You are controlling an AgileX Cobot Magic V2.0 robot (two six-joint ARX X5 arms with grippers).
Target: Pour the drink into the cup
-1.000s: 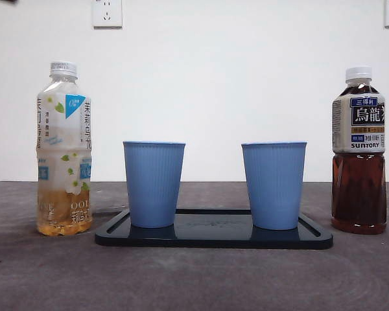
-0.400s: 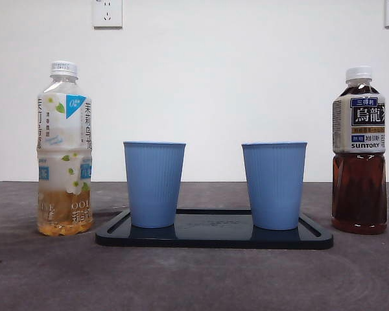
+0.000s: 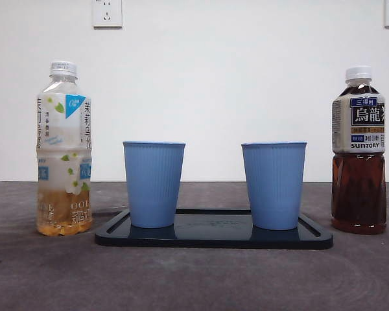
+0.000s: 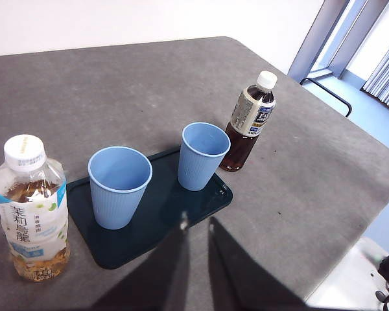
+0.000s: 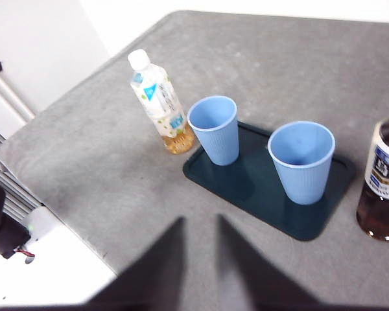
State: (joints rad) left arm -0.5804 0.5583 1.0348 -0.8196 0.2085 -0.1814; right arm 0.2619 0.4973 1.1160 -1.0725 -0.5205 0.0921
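Two blue cups stand upright on a dark tray (image 3: 214, 240) in the middle of the grey surface (image 3: 194, 278), the left cup (image 3: 153, 184) and the right cup (image 3: 273, 186) well apart from each other. Both look empty from above. Beside the tray on the left stands the jasmine bottle (image 3: 64, 149), capped, with pale tea low in it. On the right, just off the tray's other end, stands the oolong bottle (image 3: 358, 152), also capped, dark tea filling it to above the middle. Nothing lies between either bottle and its nearest cup; the tray's low rim is the only edge in the way. Two wall sockets (image 3: 107, 12) sit high on the white wall behind.

Both arms hang high above the surface, clear of everything. The left claw (image 4: 196, 259) hovers well short of the tray with its jaws a narrow gap apart, holding nothing. The right claw (image 5: 200, 259) hovers over bare surface short of the tray, jaws likewise narrowly parted and empty.

Compared with a second ago, nothing on the surface has shifted: bottles, cups and tray stand exactly where they were
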